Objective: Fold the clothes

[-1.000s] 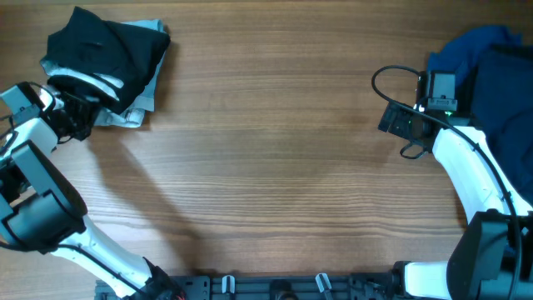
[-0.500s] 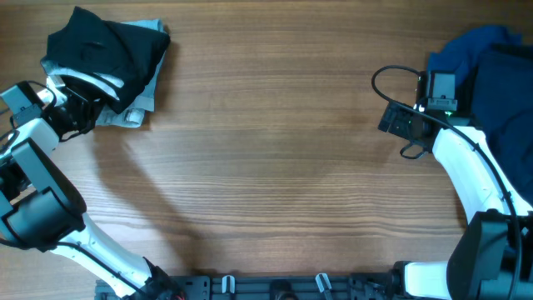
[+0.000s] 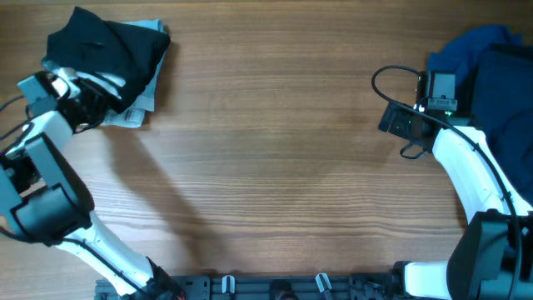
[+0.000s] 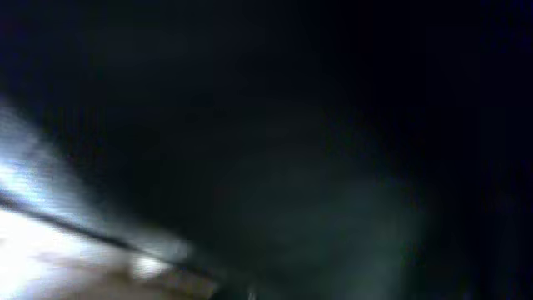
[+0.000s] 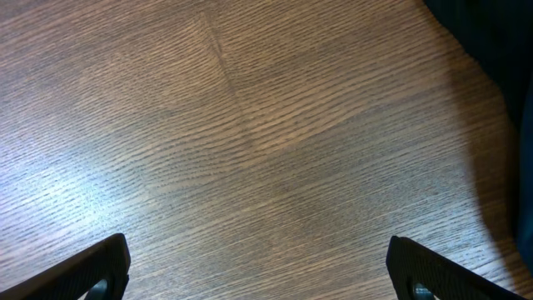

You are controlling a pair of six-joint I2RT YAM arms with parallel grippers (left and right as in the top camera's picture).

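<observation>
Shorts, black and heaped, lie touching and just ahead of the closed left pincer, hold on cloth unconfirmed; the right pincer, wide open, stands well apart.

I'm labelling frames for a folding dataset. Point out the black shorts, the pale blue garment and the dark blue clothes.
black shorts (image 3: 104, 46), overhead view, middle of the black fabric
pale blue garment (image 3: 146, 98), overhead view, edge showing beside the shorts
dark blue clothes (image 3: 470, 54), overhead view, left part of the heap
</observation>
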